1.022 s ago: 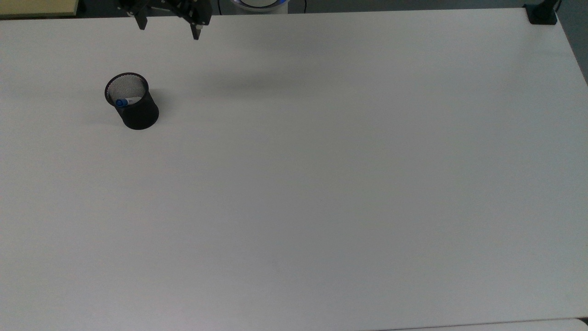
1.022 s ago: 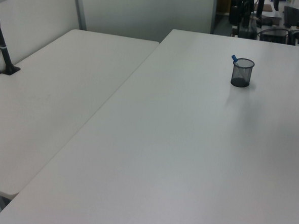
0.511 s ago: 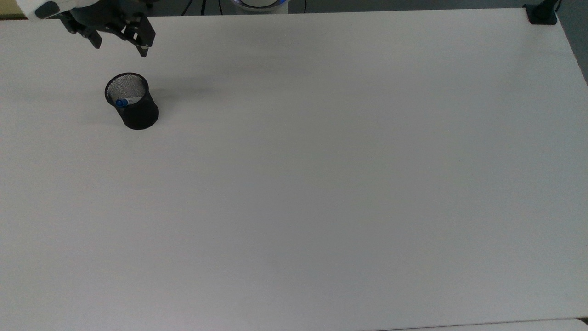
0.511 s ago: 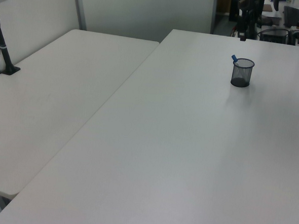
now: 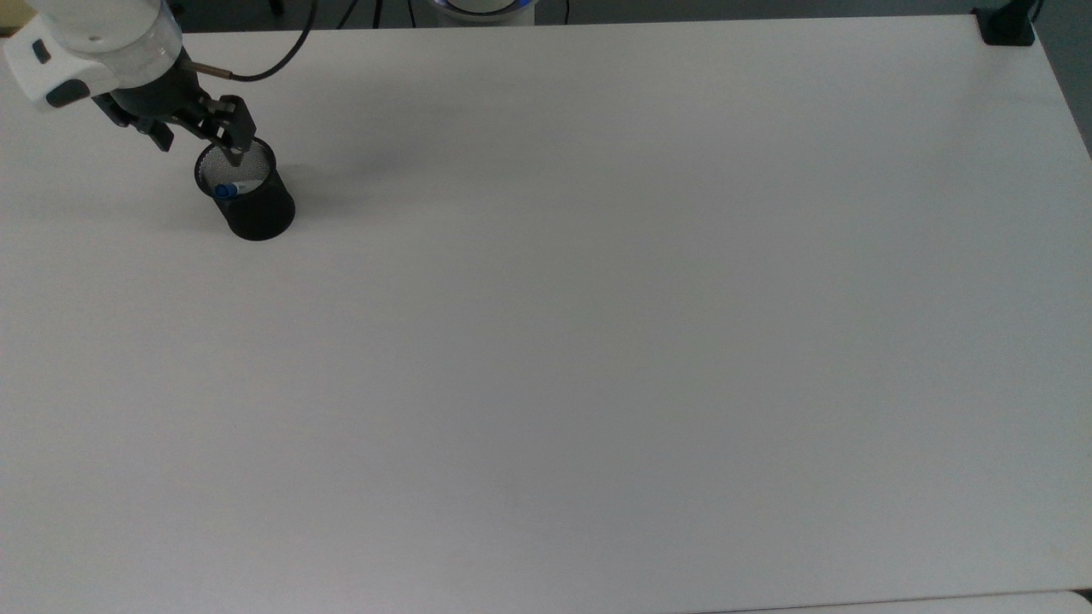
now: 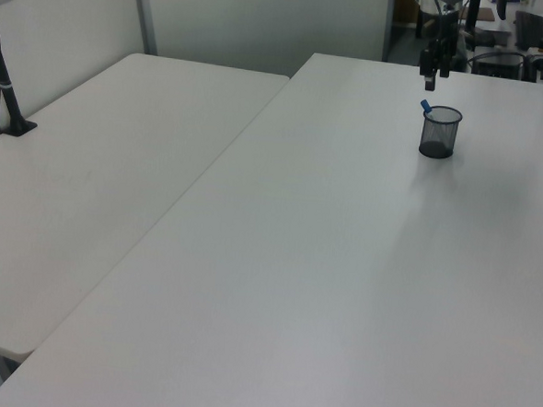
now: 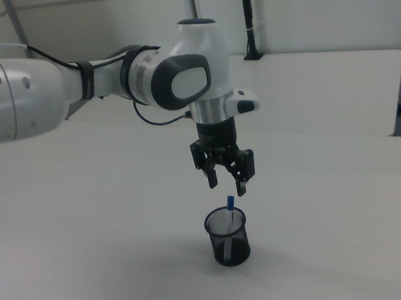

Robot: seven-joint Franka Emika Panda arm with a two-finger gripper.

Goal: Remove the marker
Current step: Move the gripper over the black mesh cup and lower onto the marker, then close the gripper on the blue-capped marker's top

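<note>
Black two-finger jaws of the white arm's gripper (image 7: 226,185) stand apart, holding nothing. Directly below them, not touching, the slim white marker with blue cap (image 7: 229,204) leans inside the black wire-mesh cup (image 7: 229,240), cap protruding above the rim. Cup stands upright on the white counter (image 7: 122,220).

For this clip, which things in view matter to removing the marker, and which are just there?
Part of the job:
- the marker, standing in the mesh cup, blue end poking above the rim
- the mesh cup that holds it
- the gripper, jaws open, just above the marker

Just there:
- the second table in the left view
- the black clamp at the table corner in the top view
</note>
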